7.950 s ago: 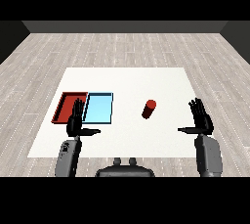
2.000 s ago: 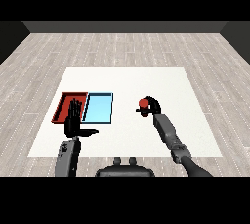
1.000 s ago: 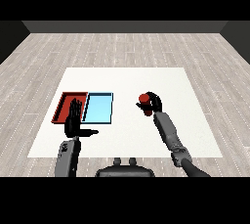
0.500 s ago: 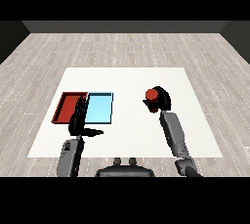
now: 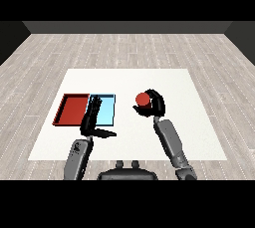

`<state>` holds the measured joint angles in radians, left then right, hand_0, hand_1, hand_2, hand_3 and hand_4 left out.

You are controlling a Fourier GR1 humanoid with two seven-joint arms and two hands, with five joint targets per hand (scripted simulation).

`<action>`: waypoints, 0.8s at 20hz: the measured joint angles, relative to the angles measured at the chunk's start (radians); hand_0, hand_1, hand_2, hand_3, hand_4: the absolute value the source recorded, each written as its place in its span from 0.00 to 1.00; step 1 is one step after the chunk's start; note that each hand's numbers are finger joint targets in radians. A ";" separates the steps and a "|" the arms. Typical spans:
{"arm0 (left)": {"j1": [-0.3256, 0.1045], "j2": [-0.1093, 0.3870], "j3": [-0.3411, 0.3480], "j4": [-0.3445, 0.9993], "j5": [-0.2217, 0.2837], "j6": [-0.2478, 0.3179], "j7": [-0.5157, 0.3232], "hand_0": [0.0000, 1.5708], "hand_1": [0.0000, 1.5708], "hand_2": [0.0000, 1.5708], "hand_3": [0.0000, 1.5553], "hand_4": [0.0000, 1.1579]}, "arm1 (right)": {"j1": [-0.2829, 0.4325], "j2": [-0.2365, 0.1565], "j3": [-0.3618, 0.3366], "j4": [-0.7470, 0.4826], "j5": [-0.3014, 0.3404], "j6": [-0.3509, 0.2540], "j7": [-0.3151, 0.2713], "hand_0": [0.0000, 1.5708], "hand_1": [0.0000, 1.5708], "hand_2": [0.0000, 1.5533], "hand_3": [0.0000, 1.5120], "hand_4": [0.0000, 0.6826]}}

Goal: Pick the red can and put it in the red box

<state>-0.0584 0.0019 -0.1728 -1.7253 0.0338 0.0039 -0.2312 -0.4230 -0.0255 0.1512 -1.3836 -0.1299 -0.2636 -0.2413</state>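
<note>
Red can (image 5: 143, 98) sits in your right hand (image 5: 155, 106), whose black fingers curl round it from the right and below, so that you see mostly the can's round red top. The hand holds it over the white table (image 5: 174, 87), roughly at the table's middle, with the grey right forearm (image 5: 170, 141) running back toward 5 o'clock. From the can, the light blue tray (image 5: 107, 117) lies at about 9 o'clock, near but apart, and the red tray (image 5: 73, 110) lies just beyond it in the same direction, the two trays touching side by side. Your left hand (image 5: 92, 122) is released: fingers straight and pointing toward 12 o'clock over the left part of the light blue tray, thumb stuck out toward 3 o'clock, grasping nothing. Whether it touches the trays you cannot tell.
</note>
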 measured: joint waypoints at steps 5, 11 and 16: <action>-0.063 -0.001 -0.068 0.019 -0.023 0.073 0.070 0.00 0.00 0.00 0.00 0.00 | 0.018 0.018 0.103 -0.050 0.007 -0.091 -0.009 0.90 0.90 0.91 0.92 0.92; -0.114 -0.002 -0.120 0.113 -0.031 0.125 0.071 0.00 0.00 0.00 0.00 0.00 | 0.064 0.021 0.172 -0.126 0.020 -0.128 -0.026 0.92 0.92 0.92 0.92 0.90; -0.126 -0.002 -0.142 0.206 -0.004 0.132 0.028 0.00 0.00 0.00 0.00 0.00 | 0.048 0.024 0.188 -0.146 0.022 -0.138 -0.017 0.92 0.92 0.93 0.92 0.95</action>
<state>-0.1841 0.0002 -0.3144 -1.5194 0.0303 0.1361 -0.2028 -0.3750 -0.0017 0.3393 -1.5295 -0.1076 -0.4013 -0.2578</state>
